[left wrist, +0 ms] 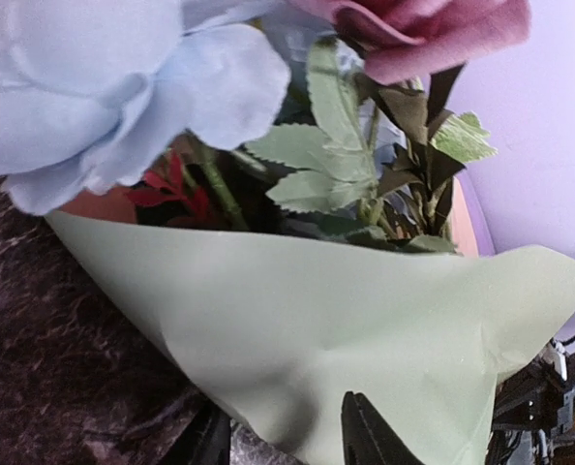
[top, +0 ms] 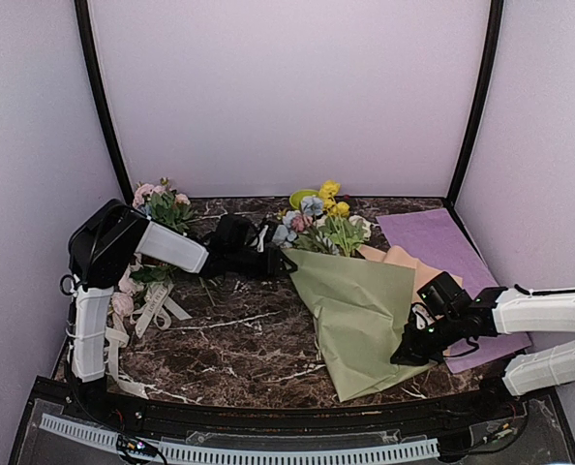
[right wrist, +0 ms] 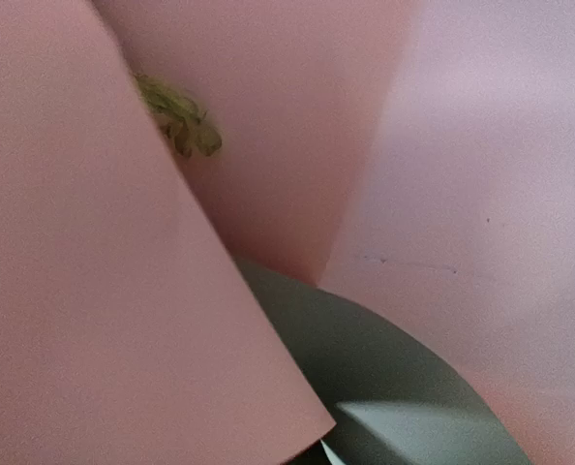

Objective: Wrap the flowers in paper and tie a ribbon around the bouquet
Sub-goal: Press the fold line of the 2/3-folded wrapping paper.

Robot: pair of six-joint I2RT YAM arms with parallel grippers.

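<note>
wrapping step judged in hand: the bouquet (top: 360, 310) lay on the counter (top: 249, 339), right fingers (top: 408, 351) shut on the paper (left wrist: 317, 329) near its narrow end, left fingers (left wrist: 365, 441) part open at its rim, and the ribbon (top: 157, 310), well apart, wanted fetching next.

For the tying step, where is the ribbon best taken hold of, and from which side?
Likely a loose tail of the ribbon, lying flat on the marble table at the left. Come straight down with the left gripper, jaws across its width: it is thin and flat, so a sideways approach finds nothing to pinch.
</note>
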